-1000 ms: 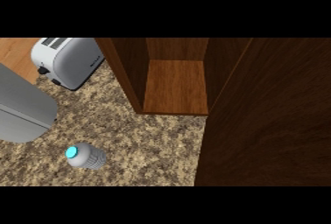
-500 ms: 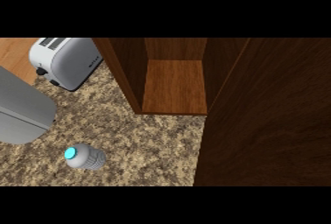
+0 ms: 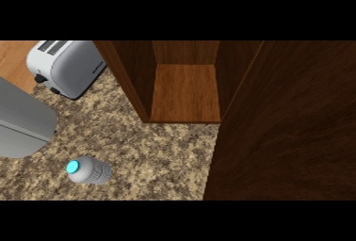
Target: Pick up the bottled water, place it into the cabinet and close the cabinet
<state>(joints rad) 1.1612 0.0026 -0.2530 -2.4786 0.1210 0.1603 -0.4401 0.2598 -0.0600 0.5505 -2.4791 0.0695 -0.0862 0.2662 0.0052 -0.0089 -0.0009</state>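
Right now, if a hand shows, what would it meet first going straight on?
No hand shows. Only a grey metal appliance stands at the left edge, so there is no hand to meet anything.

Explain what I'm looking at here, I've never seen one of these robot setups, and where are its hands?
This single picture comes from a camera in a humanoid robot's head, looking steeply down at a speckled stone kitchen counter. On it stand a bottled water with a blue cap, seen from above at lower left, and a silver toaster at upper left. A grey metal appliance stands at the left; neither hand shows, so nothing is held. The wooden cabinet is open, its door swung out at right.
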